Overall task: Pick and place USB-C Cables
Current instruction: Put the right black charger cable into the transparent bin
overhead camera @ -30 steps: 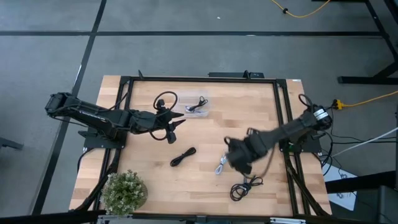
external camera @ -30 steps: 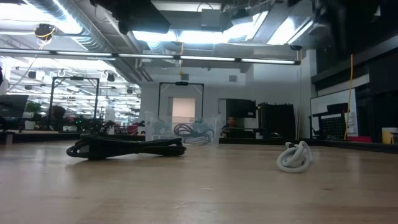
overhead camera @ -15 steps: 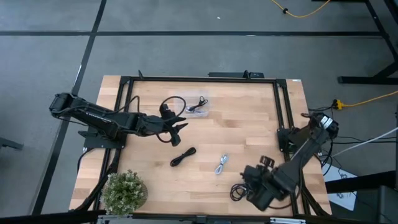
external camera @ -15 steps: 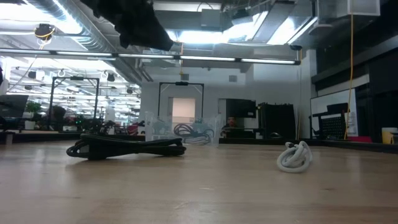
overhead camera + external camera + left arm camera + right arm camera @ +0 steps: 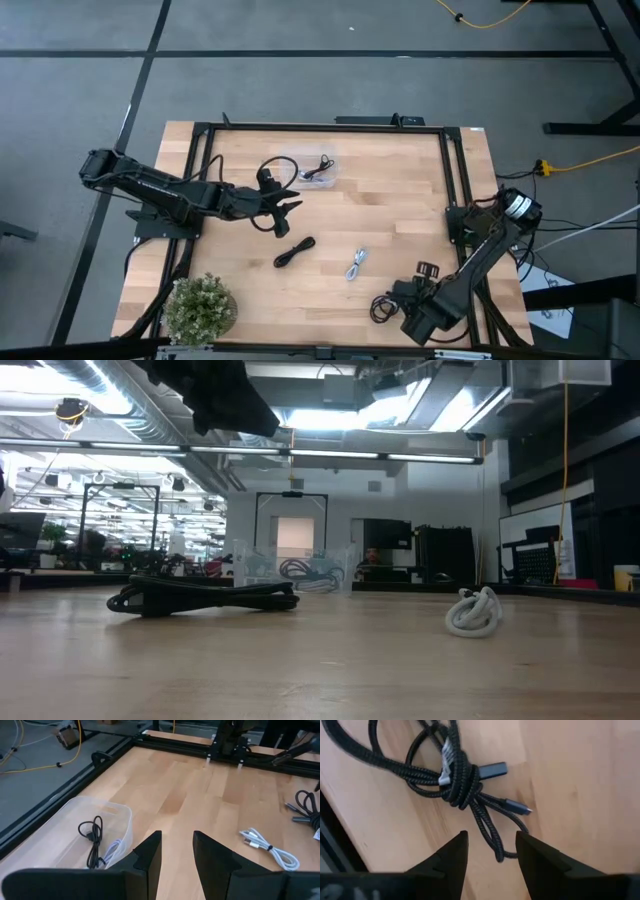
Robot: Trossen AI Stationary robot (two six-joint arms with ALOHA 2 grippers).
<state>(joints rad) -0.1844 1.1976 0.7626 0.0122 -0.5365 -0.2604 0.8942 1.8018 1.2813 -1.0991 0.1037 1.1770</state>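
My right gripper (image 5: pixel 490 851) is open and points down just over a black braided USB-C cable bundle (image 5: pixel 456 776) near the table's near right edge (image 5: pixel 385 303); a loose strand runs between its fingers, untouched as far as I see. My left gripper (image 5: pixel 177 847) is open and hovers beside the clear container (image 5: pixel 75 827), which holds a black cable (image 5: pixel 92 840) and a pale strand. A white cable (image 5: pixel 356 264) and another black cable (image 5: pixel 294 251) lie flat mid-table; both also show in the low view, the white cable (image 5: pixel 473 612) and the black cable (image 5: pixel 205 597).
A potted plant (image 5: pixel 200 307) stands at the near left corner. A dark metal frame (image 5: pixel 455 170) borders the table. The left arm's own thick black wiring loops (image 5: pixel 268 165) beside the container (image 5: pixel 318 170). Bare wood lies between the container and the white cable.
My right gripper has swung from mid-table, beside the white cable, toward the near edge and come down over the black cable at the near right. My left gripper has barely moved. No cable has moved.
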